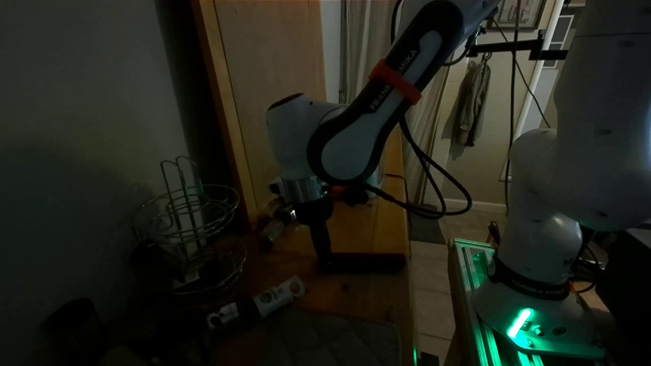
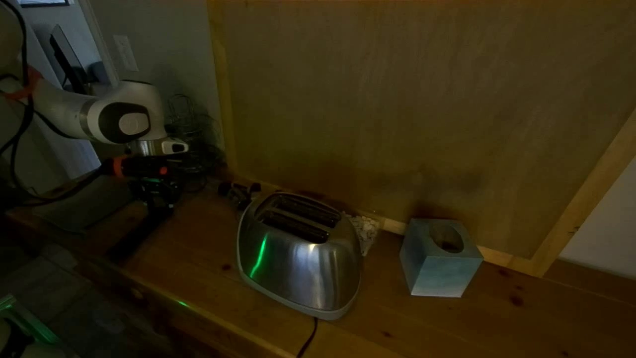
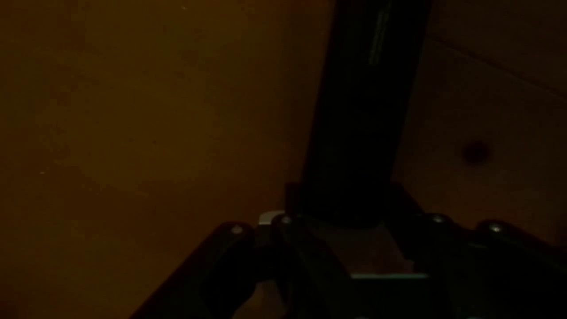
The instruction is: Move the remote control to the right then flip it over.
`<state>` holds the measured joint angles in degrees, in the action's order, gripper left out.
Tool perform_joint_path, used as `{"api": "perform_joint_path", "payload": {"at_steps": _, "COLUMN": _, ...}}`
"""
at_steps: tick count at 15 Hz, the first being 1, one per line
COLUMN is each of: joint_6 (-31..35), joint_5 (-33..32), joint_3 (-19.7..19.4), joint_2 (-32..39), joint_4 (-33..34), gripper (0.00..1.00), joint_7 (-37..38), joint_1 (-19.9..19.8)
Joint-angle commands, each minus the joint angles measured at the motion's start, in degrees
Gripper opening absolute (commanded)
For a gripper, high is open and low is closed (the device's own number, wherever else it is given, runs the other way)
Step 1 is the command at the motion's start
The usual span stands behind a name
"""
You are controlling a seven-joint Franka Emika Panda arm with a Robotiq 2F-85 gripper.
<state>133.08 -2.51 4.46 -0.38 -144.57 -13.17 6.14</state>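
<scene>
Check the black two-fingered hand [image 3: 346, 201] first: its fingers [image 3: 310, 257] stand part-way apart, at the width of the slim, near-black, bar-shaped remote control [image 1: 366, 262]. You appear to have it pinched by both long edges; darkness hides the exact contact. CAUTION: you hold one end only. A fast lift or flip may make the free end sag, or twist the remote control out of your grasp. It appears to rest on the brown wooden counter [image 2: 194, 243]; you cannot tell which face is up. The free end lies just beside the counter's front edge, so a release mid-flip there may send it over. Long axis: straight out from the hand, across the counter's depth, free end pointing toward the side of the white robot base [image 1: 546, 310].
</scene>
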Motion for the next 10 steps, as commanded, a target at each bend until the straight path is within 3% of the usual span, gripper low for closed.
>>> {"api": "perform_joint_path", "payload": {"at_steps": 1, "joint_6": 0.40, "joint_5": 2.56, "joint_3": 0.44, "joint_2": -1.85, "joint_4": -0.03, "gripper": 0.24, "joint_7": -4.35, "joint_1": -0.11}}
{"api": "perform_joint_path", "payload": {"at_steps": 10, "joint_6": 0.83, "joint_5": 14.21, "joint_3": -1.25, "joint_2": -10.49, "joint_4": -0.96, "gripper": 0.24, "joint_7": -25.59, "joint_1": 1.66}}
